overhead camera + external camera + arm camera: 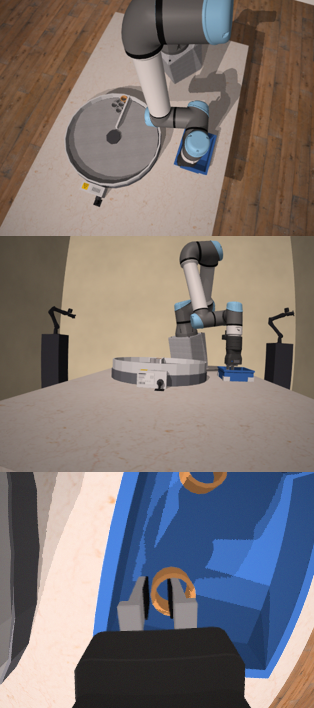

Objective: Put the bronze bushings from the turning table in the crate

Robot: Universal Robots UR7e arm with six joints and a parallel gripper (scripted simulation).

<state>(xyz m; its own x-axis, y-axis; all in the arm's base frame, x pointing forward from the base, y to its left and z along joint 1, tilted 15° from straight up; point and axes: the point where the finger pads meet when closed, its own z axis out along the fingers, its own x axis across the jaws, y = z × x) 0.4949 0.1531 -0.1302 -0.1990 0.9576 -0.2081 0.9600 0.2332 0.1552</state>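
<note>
- Inside the crate point(211, 154) point(236, 376) point(106, 567), one side wall stands just beside the gripper point(230, 368) point(158, 598).
- A bronze bushing point(156, 603) lies under one finger; bare crate floor separates it from another.
- On the turntable, the divider bar point(122, 114) point(162, 360), rim point(76, 169) point(142, 365) and steel bushings point(118, 112) point(153, 360) crowd the remaining bronze one point(121, 98).
</note>
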